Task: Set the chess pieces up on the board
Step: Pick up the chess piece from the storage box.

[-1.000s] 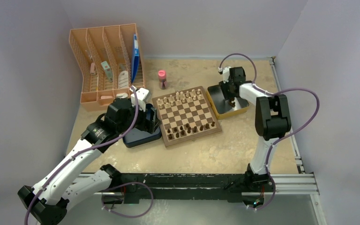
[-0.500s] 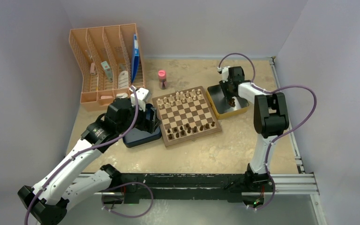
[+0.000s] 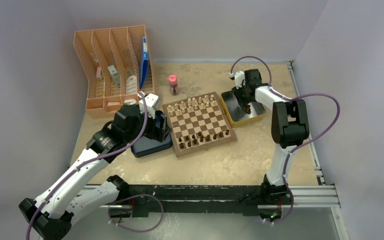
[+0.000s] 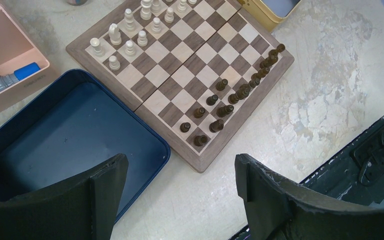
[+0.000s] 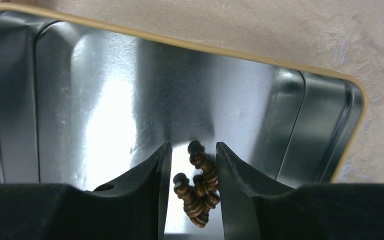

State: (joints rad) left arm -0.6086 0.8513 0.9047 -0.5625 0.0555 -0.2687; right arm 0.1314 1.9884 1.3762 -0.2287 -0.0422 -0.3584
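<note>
The board [image 3: 206,145] lies mid-table with a row of dark chess pieces [image 3: 202,136] along its near side, several more dark ones [image 4: 240,90] just ahead of that row. In the right wrist view a small pile of dark chess pieces [image 5: 200,190] lies on the floor of a metal tin [image 5: 180,42]. My right gripper [image 5: 193,150] reaches down into the tin, its jaws astride the pile; the right finger touches it, a slit of light shows at the left finger. My left gripper [image 4: 180,162] hangs open over the dark blue box at the board's near left corner, holding nothing.
Cream pieces [image 3: 195,104] stand on the board's far rows. A dark blue box [image 3: 147,147] sits left of the board under my left arm. The yellow-rimmed tin [image 3: 254,119] is right of the board. A peach desk organizer [image 3: 112,65] and a pink bottle [image 3: 172,84] stand behind.
My right wrist has shifted slightly left and away over the tin. The left arm has not moved.
</note>
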